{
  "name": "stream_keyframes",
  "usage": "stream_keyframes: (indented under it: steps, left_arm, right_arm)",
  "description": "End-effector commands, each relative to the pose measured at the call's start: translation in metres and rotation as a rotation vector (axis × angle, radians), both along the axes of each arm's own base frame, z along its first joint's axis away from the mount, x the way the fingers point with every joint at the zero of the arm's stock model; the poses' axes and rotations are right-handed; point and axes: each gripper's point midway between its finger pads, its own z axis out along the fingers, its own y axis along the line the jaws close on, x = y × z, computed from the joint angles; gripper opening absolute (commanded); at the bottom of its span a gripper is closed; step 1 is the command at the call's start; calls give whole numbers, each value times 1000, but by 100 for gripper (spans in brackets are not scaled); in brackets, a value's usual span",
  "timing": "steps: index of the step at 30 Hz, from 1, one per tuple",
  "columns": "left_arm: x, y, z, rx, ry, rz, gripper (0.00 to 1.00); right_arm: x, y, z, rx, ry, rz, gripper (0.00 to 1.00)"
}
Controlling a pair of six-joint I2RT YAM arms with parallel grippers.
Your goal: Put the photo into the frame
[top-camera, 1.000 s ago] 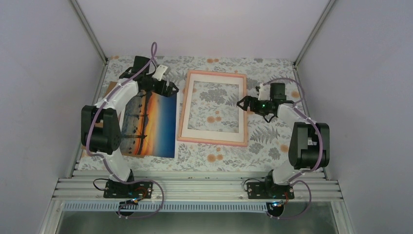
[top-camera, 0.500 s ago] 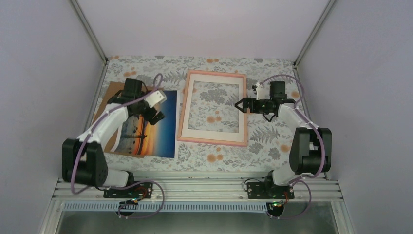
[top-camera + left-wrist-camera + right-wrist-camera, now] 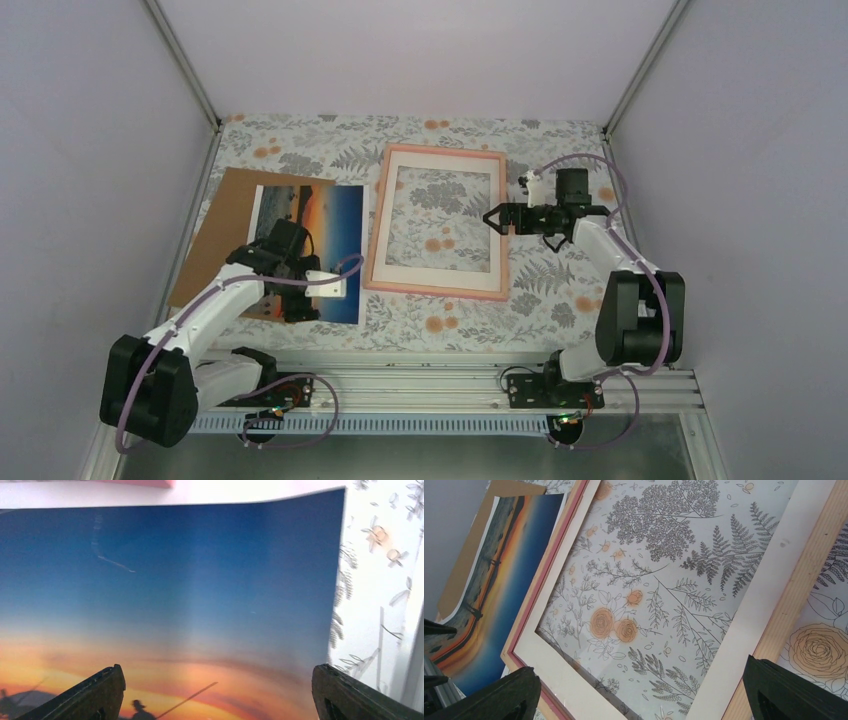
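The photo (image 3: 322,215), an orange sunset under blue sky, lies flat on the table left of the frame, partly on brown cardboard (image 3: 215,215). My left gripper (image 3: 305,291) hovers open over the photo's near end. In the left wrist view the photo (image 3: 190,580) fills the picture and the open left gripper (image 3: 217,695) straddles its orange band with nothing held. The pink frame (image 3: 438,289) lies flat mid-table, with a cream mat (image 3: 437,268) inside it. My right gripper (image 3: 497,218) stands open above the frame's right edge. The right wrist view shows the open right gripper (image 3: 639,695) over the frame (image 3: 546,565).
A floral tablecloth (image 3: 560,290) covers the table and shows through the frame's opening. The brown cardboard (image 3: 474,545) sticks out beyond the photo (image 3: 499,580) on the left. An aluminium rail (image 3: 400,385) runs along the near edge. Walls close in on both sides.
My left arm has pulled back from the photo's far end to its near end, uncovering the far half. Its jaws have narrowed very slightly. The right gripper has barely shifted.
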Motion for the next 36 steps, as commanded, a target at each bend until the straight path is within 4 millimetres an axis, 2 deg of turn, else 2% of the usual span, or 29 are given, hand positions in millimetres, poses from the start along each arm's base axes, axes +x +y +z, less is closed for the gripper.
stream_keyframes:
  steps: [1,4,6,10,14,17,21,25,27,36]
  left_arm:
    - [-25,2,-13,54,57,-94,91]
    - [-38,2,-27,92,83,-125,89]
    - [-37,3,-35,114,72,-115,89]
    - [-19,1,-39,149,-14,-70,78]
    - [4,-6,-29,140,-118,-26,64]
    - [10,-12,-15,114,-154,-30,48]
    - [6,-17,3,86,-145,-64,26]
    - [11,-16,19,99,-148,-46,3]
    - [17,-11,30,118,-164,-42,2]
    - [73,30,113,187,-310,52,2]
  right_arm:
    - [-7,4,15,4,-58,22,100]
    - [-9,4,16,2,-61,20,100]
    - [-9,4,17,4,-65,20,100]
    - [-10,6,19,14,-68,29,100]
    - [-8,10,29,31,-105,64,100]
    - [-6,13,45,30,-187,103,100]
    - [-5,19,70,37,-331,168,100]
    - [-5,32,85,49,-438,248,100]
    - [-8,41,92,48,-493,305,100]
    - [-38,101,105,14,-724,601,100]
